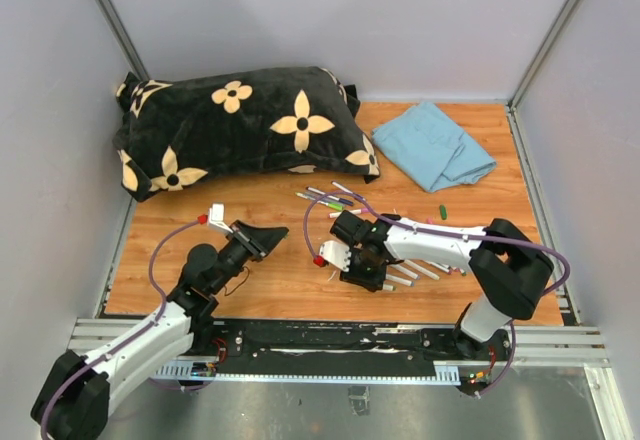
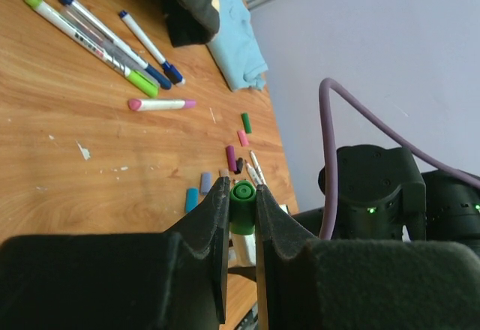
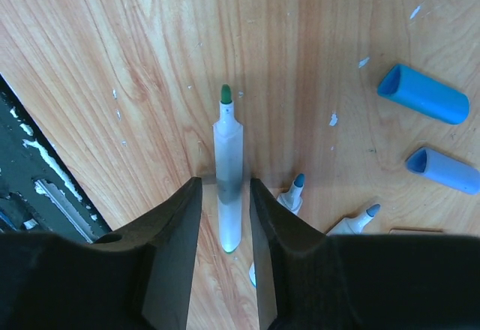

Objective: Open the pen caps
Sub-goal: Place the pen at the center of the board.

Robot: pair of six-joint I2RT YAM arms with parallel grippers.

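Progress looks about half done, by my reading. On the bench (image 1: 260, 280), well in front of the black pillow (image 1: 240, 125) and past its right end, bare white barrels (image 1: 415, 272) lie beside your right arm. Loose caps (image 2: 232, 154) in green, pink, purple, black and blue are scattered near them. Just in front of the pillow's right end, a small cluster of pens (image 1: 328, 198) has its caps on; those are what is left.

Your left arm reaches forward, low, in front of the pillow's middle. The left gripper (image 2: 241, 185) is clamped on a green cap (image 2: 241, 199), apparently held above the bench. Your right arm folds back toward the centre, in front of the pillow's right end. The right gripper (image 3: 225, 181) points down, jaws slightly apart on either side of a green-tipped pen (image 3: 227, 142) that lies uncapped on the wood, unpinched.
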